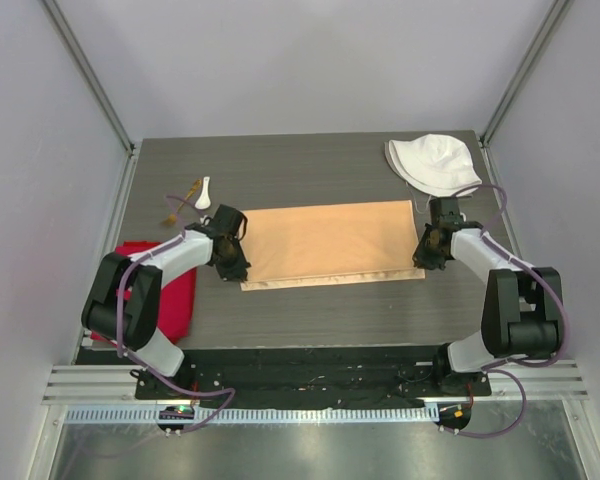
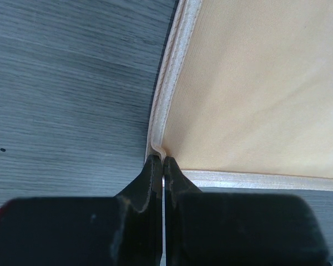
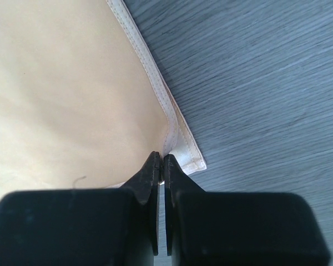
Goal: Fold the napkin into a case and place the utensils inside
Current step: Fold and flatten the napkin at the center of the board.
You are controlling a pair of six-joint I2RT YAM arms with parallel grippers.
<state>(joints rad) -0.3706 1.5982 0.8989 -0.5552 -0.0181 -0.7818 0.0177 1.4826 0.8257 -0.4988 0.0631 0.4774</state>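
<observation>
The peach-orange napkin (image 1: 330, 243) lies as a wide rectangle in the middle of the table, with a pale hem strip showing along its near edge. My left gripper (image 1: 236, 264) is shut on its near left corner, where the fingertips pinch the hem (image 2: 163, 159) of the cloth (image 2: 255, 94). My right gripper (image 1: 426, 256) is shut on the near right corner, pinching an upper layer (image 3: 162, 158) of the cloth (image 3: 72, 94) just above a lower hem corner. The utensils lie at the back left: a white spoon (image 1: 203, 193) and a gold fork (image 1: 180, 203).
A bright red cloth (image 1: 170, 292) lies at the left edge under the left arm. A white fabric hat (image 1: 435, 163) sits at the back right corner. Dark wood-grain table (image 1: 330, 320) shows in front of the napkin.
</observation>
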